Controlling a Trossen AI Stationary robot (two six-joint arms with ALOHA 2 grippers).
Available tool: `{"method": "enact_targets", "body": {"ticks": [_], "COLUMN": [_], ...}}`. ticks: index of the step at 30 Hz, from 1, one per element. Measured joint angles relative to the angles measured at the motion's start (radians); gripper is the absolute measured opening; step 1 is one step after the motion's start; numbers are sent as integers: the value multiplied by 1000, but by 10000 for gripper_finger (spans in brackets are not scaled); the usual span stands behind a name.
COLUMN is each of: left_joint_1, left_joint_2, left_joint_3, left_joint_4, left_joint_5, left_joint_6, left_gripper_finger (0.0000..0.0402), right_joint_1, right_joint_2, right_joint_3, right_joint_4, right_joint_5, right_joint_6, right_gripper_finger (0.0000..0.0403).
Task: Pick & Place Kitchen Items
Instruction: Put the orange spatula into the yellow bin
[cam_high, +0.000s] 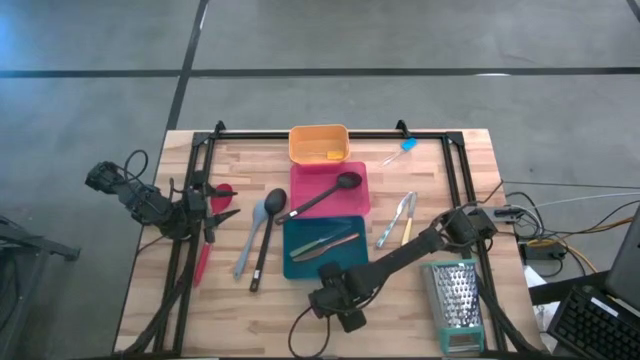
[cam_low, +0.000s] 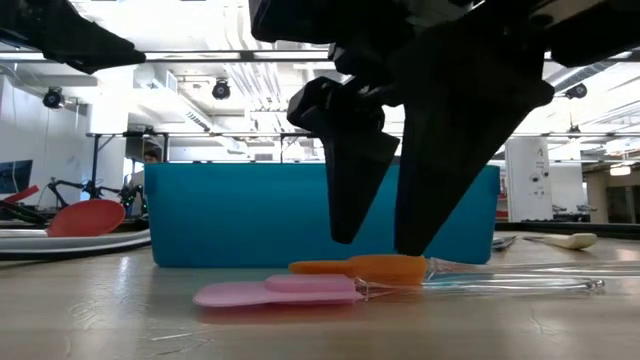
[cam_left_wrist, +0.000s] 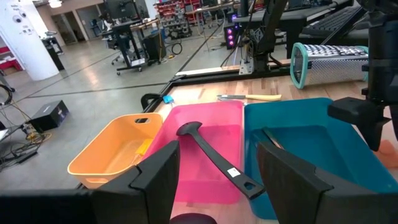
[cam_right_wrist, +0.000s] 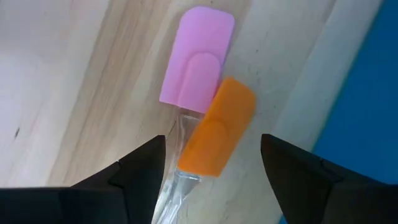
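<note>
Right end effector (cam_right_wrist: 211, 162), fingers spread, hovers over two small spatulas, one pink spatula (cam_right_wrist: 197, 56) and one orange spatula (cam_right_wrist: 219, 127), touching on the bench (cam_right_wrist: 74, 81) at six o'clock of the teal tray (cam_high: 325, 250). This looks like the pick step; next, descend and close on one. Left end effector (cam_left_wrist: 214, 180), open, waits at nine o'clock.

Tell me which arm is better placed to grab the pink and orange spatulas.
Right. Its pincer hangs open directly over the orange spatula and pink spatula, beside the teal tray. The left pincer waits far across the table.
</note>
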Motion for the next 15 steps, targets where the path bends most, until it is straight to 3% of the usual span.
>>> {"method": "enact_targets", "body": {"ticks": [15], "left_joint_1": [0], "left_joint_2": [0], "left_joint_3": [0], "left_joint_4": [-1], "left_joint_5": [0], "left_joint_6": [0], "left_gripper_finger": [218], "right_joint_1": [2], "right_joint_2": [41], "right_joint_3": [-13], "right_joint_4": [39], "right_joint_5": [10], "right_joint_6": [-42], "right_gripper_finger": [232]}}
